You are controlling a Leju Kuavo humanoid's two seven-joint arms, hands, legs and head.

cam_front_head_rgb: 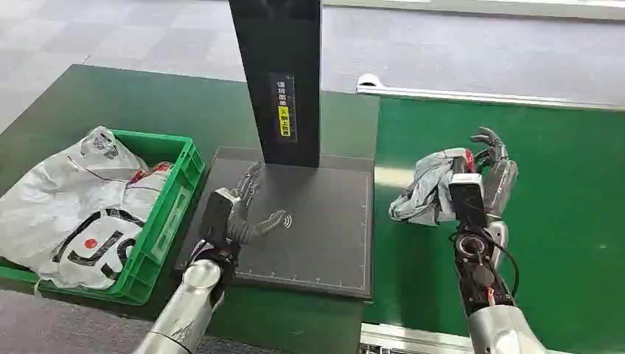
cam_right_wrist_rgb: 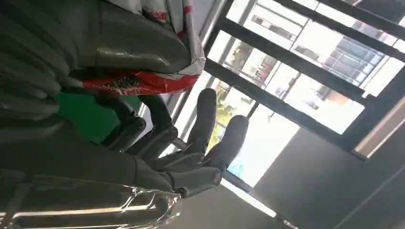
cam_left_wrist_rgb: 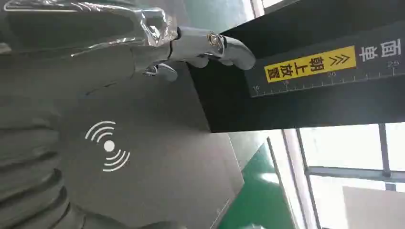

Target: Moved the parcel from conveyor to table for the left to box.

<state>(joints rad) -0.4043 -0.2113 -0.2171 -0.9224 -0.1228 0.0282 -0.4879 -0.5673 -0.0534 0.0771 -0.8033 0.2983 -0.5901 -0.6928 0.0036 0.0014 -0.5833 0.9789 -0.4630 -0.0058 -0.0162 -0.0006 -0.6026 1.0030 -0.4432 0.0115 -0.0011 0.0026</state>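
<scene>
Head view: right hand (cam_front_head_rgb: 483, 173) holds a crumpled grey poly-bag parcel (cam_front_head_rgb: 427, 186) up off the green conveyor belt (cam_front_head_rgb: 567, 221). The parcel is bunched against the palm on the thumb side, while the outer fingers stick up loose. It is lifted, probably for the carry across to the dark scan pad (cam_front_head_rgb: 324, 236) on the table (cam_front_head_rgb: 147, 103). Left hand (cam_front_head_rgb: 247, 210) hovers over the near-left part of the pad, fingers spread and holding nothing; it looks parked there to receive the parcel. A black post (cam_front_head_rgb: 276, 74) with a yellow label stands at the back of the pad. The green crate (cam_front_head_rgb: 173, 199) at table left holds white and grey bagged parcels, one with a big black-and-red logo; the pile stands above the rim.

Left wrist view: left hand's fingers (cam_left_wrist_rgb: 210, 47) are extended beside the black post (cam_left_wrist_rgb: 310, 95), gripping nothing. The pad's white wave symbol (cam_left_wrist_rgb: 109, 146) shows below.

Right wrist view: thumb pressed over the parcel (cam_right_wrist_rgb: 143, 81), red and silvery plastic wedged at the palm; the dark fingers (cam_right_wrist_rgb: 205, 124) point out, not wrapped. The grip looks partial, so slip risk seems real. Parcel not yet on the table.
</scene>
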